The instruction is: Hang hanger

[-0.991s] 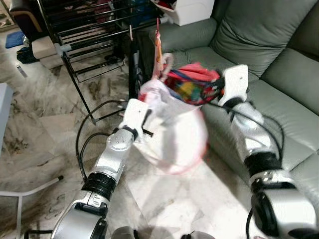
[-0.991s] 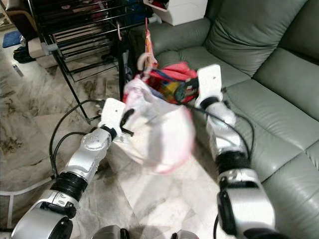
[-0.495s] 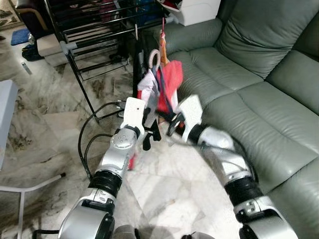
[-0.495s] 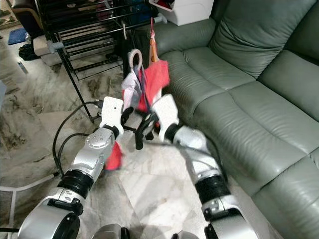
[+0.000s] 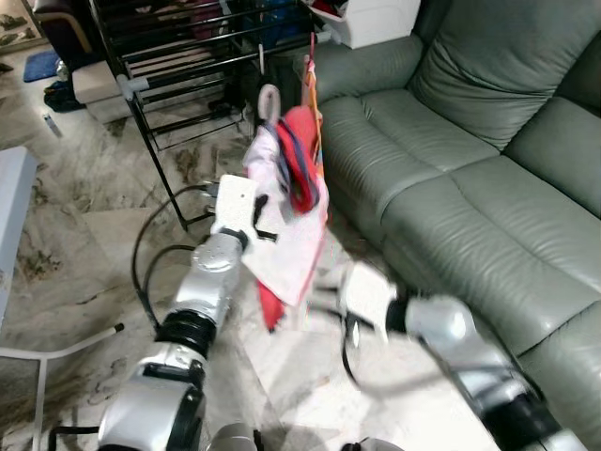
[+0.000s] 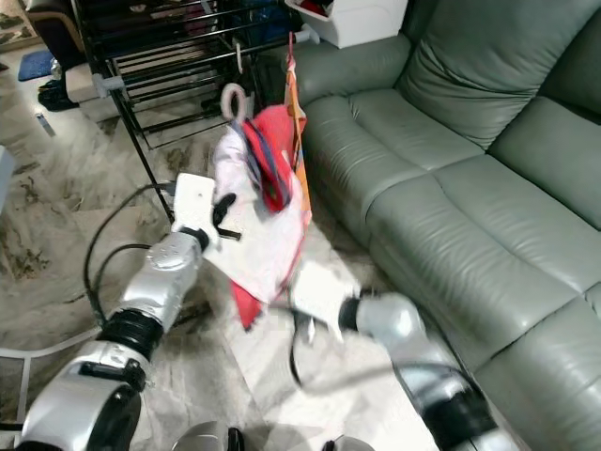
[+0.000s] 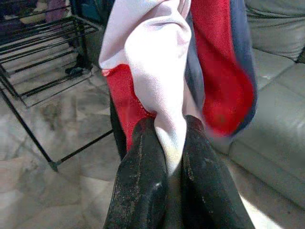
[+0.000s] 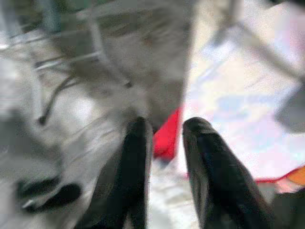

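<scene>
Ahead of you, location: the hanger carries a white and red garment, raised just near of the black drying rack, left of the green sofa.
Left gripper: fingers pinched shut on a white fold of the garment, bearing the load.
Right gripper: low and near, below the garment's hem; fingers parted, nothing between them. View is blurred.
Key relation: the hook points up, and the rack's rails lie farther off and to the left of it. Your left arm is nearer the rack, so judge the carry as far and left.
Hidden: the hanger's body is wrapped in cloth. Which rail suits the hook cannot be told.
</scene>
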You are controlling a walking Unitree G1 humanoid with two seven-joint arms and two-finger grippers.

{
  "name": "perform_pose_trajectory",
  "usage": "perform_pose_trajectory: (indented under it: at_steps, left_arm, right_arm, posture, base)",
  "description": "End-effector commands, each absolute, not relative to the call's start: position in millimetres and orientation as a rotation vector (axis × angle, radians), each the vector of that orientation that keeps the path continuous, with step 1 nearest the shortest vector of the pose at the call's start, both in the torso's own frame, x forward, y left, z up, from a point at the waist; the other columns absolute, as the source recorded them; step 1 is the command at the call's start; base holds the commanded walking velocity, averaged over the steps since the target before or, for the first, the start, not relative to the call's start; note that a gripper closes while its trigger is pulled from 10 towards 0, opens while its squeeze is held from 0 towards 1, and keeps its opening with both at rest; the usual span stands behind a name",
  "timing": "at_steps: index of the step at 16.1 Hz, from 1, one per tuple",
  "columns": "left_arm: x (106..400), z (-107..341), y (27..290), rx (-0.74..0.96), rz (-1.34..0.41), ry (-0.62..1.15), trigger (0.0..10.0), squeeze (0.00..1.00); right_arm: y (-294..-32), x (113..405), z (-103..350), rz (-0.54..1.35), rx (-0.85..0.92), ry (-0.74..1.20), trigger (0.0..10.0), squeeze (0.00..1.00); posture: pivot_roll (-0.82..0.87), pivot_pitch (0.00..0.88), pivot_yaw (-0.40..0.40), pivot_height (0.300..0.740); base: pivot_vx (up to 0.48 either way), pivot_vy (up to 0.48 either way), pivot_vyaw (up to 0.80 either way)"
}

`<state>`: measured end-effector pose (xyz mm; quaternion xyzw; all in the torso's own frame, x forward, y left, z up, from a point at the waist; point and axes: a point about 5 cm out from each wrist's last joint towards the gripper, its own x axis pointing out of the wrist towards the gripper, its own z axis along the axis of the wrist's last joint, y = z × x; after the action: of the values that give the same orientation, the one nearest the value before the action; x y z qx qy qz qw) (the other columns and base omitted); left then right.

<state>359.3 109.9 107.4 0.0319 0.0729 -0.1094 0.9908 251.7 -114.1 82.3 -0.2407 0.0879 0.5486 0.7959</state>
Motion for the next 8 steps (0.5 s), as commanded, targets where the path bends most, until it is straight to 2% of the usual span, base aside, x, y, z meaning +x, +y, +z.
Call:
perform_pose_trajectory:
  at_steps: [1,3,5,8]
  left_arm:
    - [366,123,110,0.05,-0.221,0.084,0.0,0.0]
    - [369,137,109,0.063,-0.321,-0.001,0.0,0.0]
    - [366,146,106,0.234,-0.521,-0.084,0.0,0.0]
    - [359,139,121,0.363,-0.706,-0.062,0.0,0.0]
  right_arm:
    - [-110,252,94,1.204,-0.533,0.14,10.0,1.0]
    - [-117,252,107,1.168,-0.467,0.091,10.0,1.0]
    - [-133,257,125,1.109,-0.366,0.052,10.0,1.0]
    - [-167,257,142,1.052,-0.289,0.078,10.0,1.0]
  posture:
    - [-0.09,0.011,0.02,0.74]
    - [-0.09,0.011,0.02,0.74]
    - [-0.09,0.012,0.02,0.74]
    - [-0.09,0.016,0.024,0.74]
  base:
    - [0.0,0.0,0.0]
    - [0.0,0.0,0.0]
    - [0.0,0.0,0.0]
    - [0.0,0.0,0.0]
